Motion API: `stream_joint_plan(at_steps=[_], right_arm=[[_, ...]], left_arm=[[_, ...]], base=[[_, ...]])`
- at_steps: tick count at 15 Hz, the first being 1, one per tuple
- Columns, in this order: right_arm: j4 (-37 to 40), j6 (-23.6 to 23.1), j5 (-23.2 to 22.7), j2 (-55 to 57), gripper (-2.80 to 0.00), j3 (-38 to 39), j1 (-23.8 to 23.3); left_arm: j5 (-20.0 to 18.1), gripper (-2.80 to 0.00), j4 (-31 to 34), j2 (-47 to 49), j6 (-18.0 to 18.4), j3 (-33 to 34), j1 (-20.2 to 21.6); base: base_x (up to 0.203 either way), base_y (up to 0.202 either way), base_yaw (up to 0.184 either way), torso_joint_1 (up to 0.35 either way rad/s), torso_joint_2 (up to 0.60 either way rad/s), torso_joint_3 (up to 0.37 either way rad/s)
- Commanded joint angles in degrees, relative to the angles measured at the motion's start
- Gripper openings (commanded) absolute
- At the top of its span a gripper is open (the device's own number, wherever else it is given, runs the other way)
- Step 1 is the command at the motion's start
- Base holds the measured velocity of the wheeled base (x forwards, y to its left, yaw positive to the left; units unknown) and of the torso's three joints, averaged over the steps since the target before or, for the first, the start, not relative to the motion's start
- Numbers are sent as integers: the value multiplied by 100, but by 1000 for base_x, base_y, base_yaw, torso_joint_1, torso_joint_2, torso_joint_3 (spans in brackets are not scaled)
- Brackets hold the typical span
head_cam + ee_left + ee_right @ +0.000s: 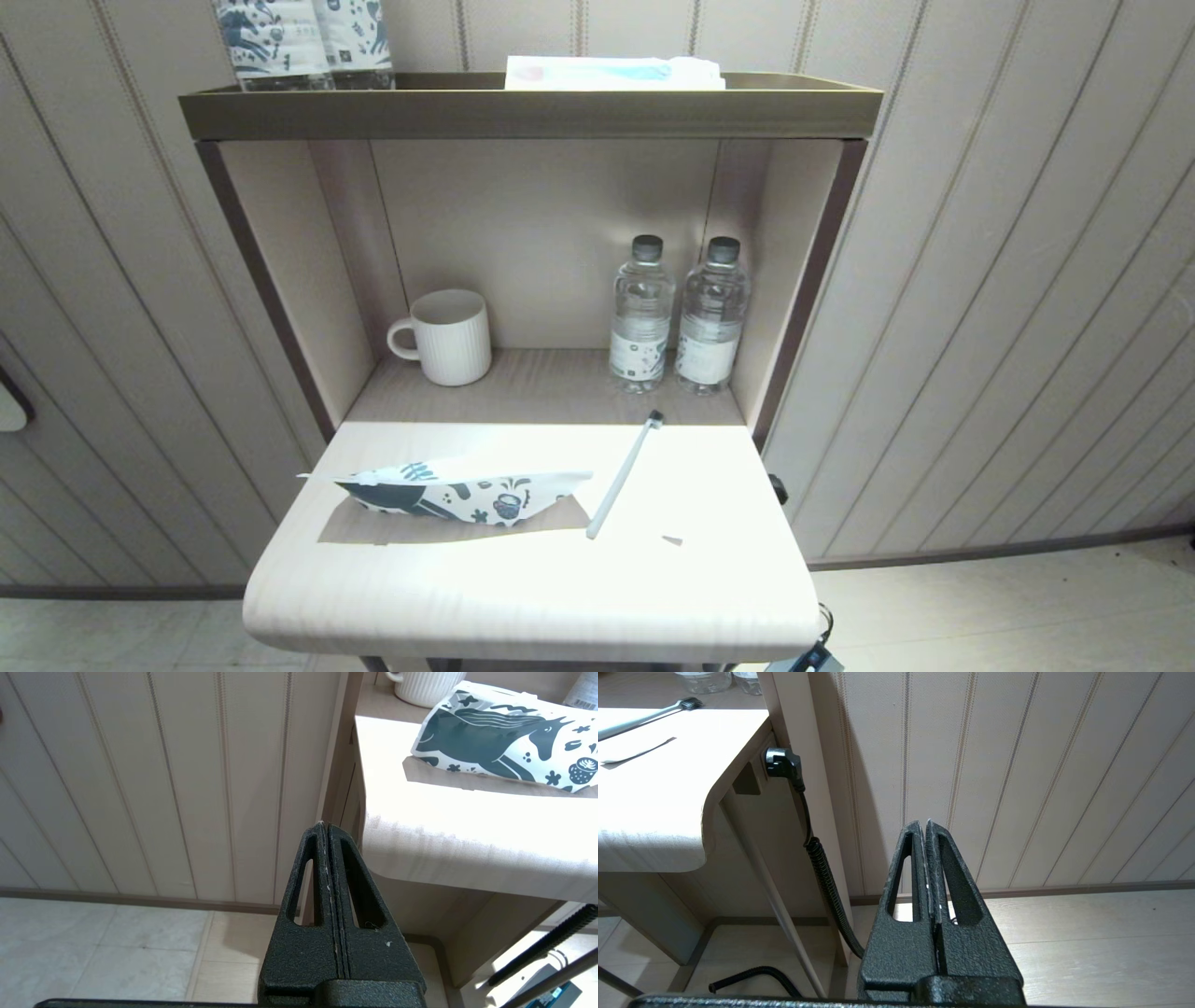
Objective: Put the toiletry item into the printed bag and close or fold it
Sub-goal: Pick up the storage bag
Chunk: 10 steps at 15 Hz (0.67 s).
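The toiletry item (621,479), a thin white stick with a small dark head pointing toward the shelf, lies slanted on the pale tabletop (523,588), right of centre; its head end also shows in the right wrist view (649,715). The printed bag (457,495) lies flat to its left, white with a dark teal horse and cup figures (504,751). My left gripper (325,826) hangs shut and empty off the table's left side. My right gripper (925,823) hangs shut and empty off the table's right side. Neither arm shows in the head view.
In the shelf recess stand a ribbed white mug (448,336) and two water bottles (677,317). The top shelf holds printed upright packs (299,42) and a flat white-and-blue packet (611,73). A small scrap (672,539) lies near the stick. A black plug and corrugated cable (817,858) hang beside the table.
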<state>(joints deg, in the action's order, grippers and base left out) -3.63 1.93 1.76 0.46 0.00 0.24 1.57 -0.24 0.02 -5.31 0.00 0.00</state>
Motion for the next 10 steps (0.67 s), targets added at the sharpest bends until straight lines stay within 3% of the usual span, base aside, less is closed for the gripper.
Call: stream_joint_plan(at_steps=[1,4,7,9,10], right_arm=[[-17,-14,-9,6,-280,0,2],[-23,-26,-17,6,-280,0,2],[-23,-26,-17,6,-280,0,2],[-23,-26,-17,6,-280,0,2],[-23,-26,-17,6,-280,0,2]], left_arm=[[1,-280,-2,3,4,0,4],[28,-280,29,21,68,-200,7],[53,-280,197,784,-226,-1877,-43],[39,-280,273,1939,-421,-2836,-573],[33,-280,305,2483,-486,-3235,-1118]], base=[[0,0,0,0,0,0],[0,0,0,0,0,0],[0,0,0,0,0,0],[0,0,0,0,0,0],[0,0,0,0,0,0]])
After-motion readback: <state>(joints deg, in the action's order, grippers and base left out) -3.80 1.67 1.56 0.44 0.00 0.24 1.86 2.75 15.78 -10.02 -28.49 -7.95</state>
